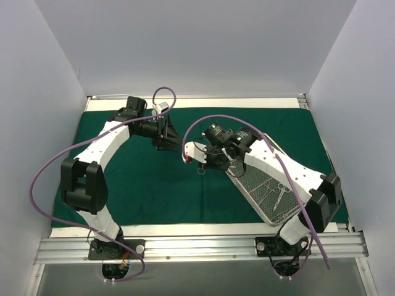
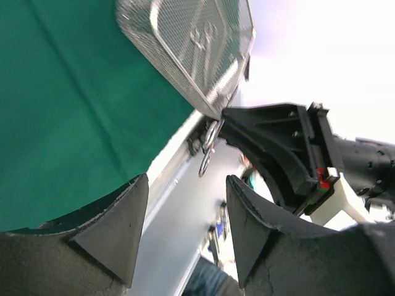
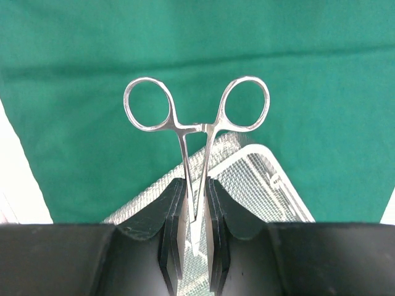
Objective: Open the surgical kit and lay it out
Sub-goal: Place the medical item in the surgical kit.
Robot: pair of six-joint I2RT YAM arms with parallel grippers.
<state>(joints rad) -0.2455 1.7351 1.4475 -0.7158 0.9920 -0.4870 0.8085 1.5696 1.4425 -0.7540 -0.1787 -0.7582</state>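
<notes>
The dark green cloth (image 1: 154, 185) lies spread flat over the table. The silver wire-mesh tray (image 1: 256, 179) rests on it at the right, with small instruments (image 1: 276, 194) lying inside. My right gripper (image 1: 199, 160) hovers just left of the tray, shut on a scissor-handled instrument (image 3: 196, 127). It is pinched by its blades, finger rings pointing away over the cloth (image 3: 92, 55). The tray (image 3: 265, 176) shows under the right gripper (image 3: 196, 206). My left gripper (image 1: 169, 143) hangs open and empty at the back centre. In the left wrist view the left gripper (image 2: 185, 228) faces the held instrument (image 2: 210, 143) and the tray (image 2: 191, 43).
White walls close in the back and both sides. A bare white strip of table (image 1: 197, 230) and a metal rail (image 1: 203, 246) with both arm bases run along the near edge. Purple cables (image 1: 49, 166) loop off both arms.
</notes>
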